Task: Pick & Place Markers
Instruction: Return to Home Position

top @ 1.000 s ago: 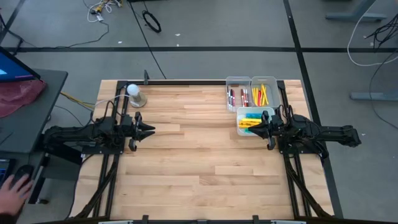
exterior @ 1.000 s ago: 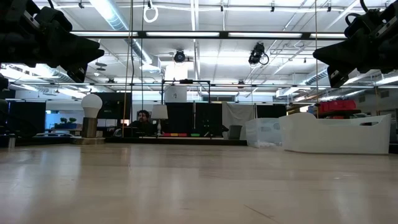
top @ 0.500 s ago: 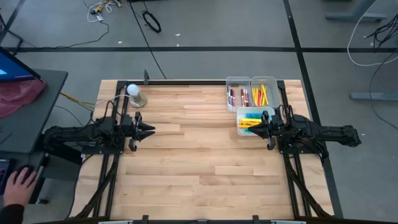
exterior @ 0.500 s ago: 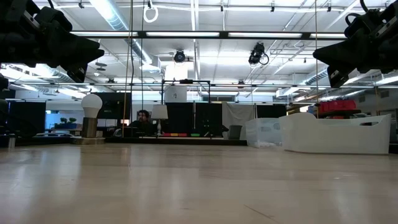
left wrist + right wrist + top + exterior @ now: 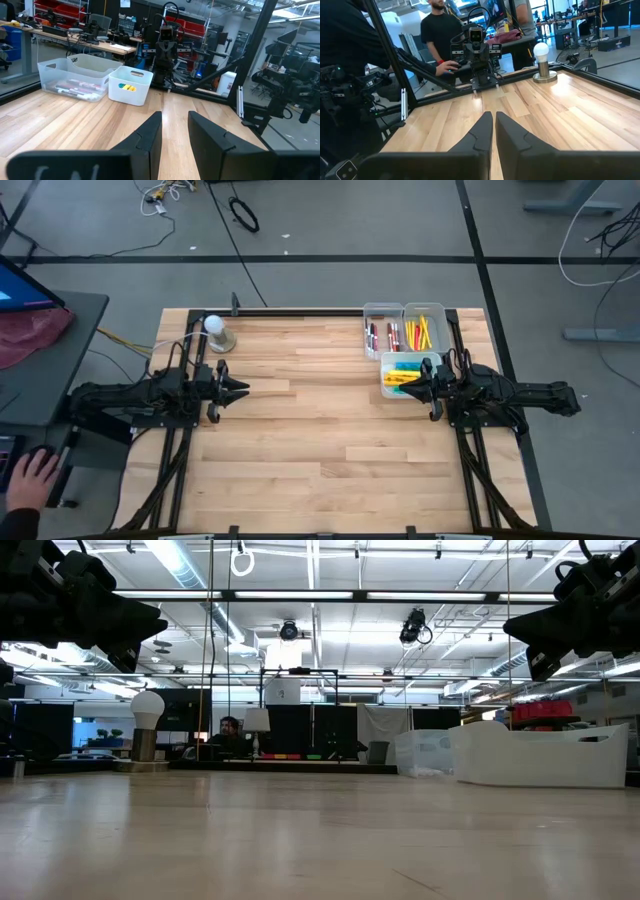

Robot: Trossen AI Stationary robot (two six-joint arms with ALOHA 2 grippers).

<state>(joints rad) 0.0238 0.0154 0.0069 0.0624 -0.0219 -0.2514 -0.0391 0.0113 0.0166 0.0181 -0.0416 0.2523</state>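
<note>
Left gripper point(image 5: 240, 389), mid-left of the high view, hangs with fingers slightly apart; right gripper point(image 5: 408, 389), mid-right, has its fingers together, and both are empty. On the table point(image 5: 320, 445), bins point(image 5: 403, 308) at upper right hold the markers point(image 5: 402, 371) (light, stiff and slick, we judge); we'd pinch one mid-barrel.
</note>
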